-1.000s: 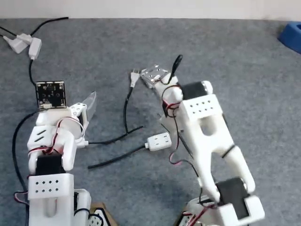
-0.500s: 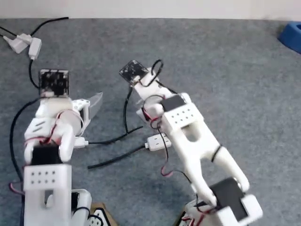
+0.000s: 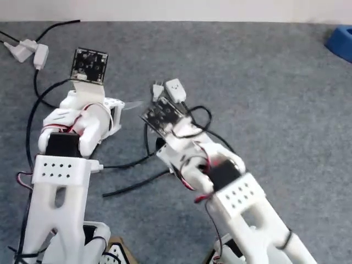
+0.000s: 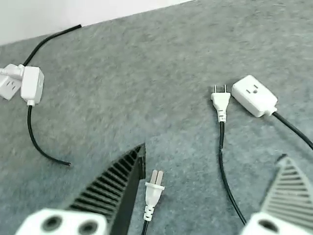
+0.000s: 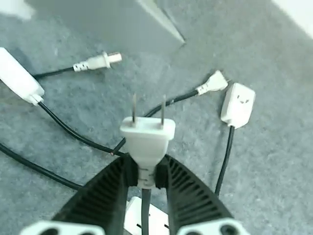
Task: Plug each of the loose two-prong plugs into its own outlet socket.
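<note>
My right gripper (image 5: 145,171) is shut on a white two-prong plug (image 5: 146,137), held above the mat with its prongs pointing away from the wrist. Beyond it lie a white outlet socket (image 5: 237,104) and two loose plugs (image 5: 211,84) (image 5: 98,62). In the high view the socket (image 3: 175,88) and one plug (image 3: 158,91) lie side by side just past the right arm. My left gripper (image 4: 213,152) is open above the mat. A loose plug (image 4: 154,188) lies by its dark finger (image 4: 117,191); another plug (image 4: 220,100) lies beside the socket (image 4: 253,95).
Black cords (image 3: 132,187) cross the grey mat between the two arms. Two white adapters (image 3: 27,52) on a black cord lie at the far left corner. A blue object (image 3: 341,41) sits at the far right edge. Another white outlet block (image 5: 17,76) lies off to one side.
The right gripper has moved to the left and turned. The left arm has stretched forward and to the right, toward the loose plugs.
</note>
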You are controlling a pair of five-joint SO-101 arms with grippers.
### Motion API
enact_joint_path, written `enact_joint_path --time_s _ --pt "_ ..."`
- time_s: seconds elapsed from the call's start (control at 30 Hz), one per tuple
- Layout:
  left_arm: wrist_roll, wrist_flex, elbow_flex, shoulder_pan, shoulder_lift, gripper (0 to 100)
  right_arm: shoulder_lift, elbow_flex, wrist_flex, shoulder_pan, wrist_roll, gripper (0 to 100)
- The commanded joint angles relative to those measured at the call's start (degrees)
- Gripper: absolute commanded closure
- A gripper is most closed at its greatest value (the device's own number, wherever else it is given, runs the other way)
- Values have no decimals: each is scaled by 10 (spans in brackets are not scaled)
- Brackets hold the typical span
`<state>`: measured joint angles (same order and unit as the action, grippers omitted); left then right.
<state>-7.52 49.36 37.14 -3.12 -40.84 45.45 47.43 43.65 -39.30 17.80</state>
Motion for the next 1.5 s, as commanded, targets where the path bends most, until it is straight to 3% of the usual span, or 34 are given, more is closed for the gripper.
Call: enact_joint_path --time_s 0.0,0.57,1.17,1.47 --pt "-3 17 -43 22 1 598 35 -1 7 -7 -4 992" --pt "7 101 -74 70 1 596 -153 -84 -42 73 -40 992" --pt "7 61 -11 87 6 600 -9 -96 73 -12 -76 992" --pt "7 61 -7 85 6 600 4 -127 116 -17 -80 992"
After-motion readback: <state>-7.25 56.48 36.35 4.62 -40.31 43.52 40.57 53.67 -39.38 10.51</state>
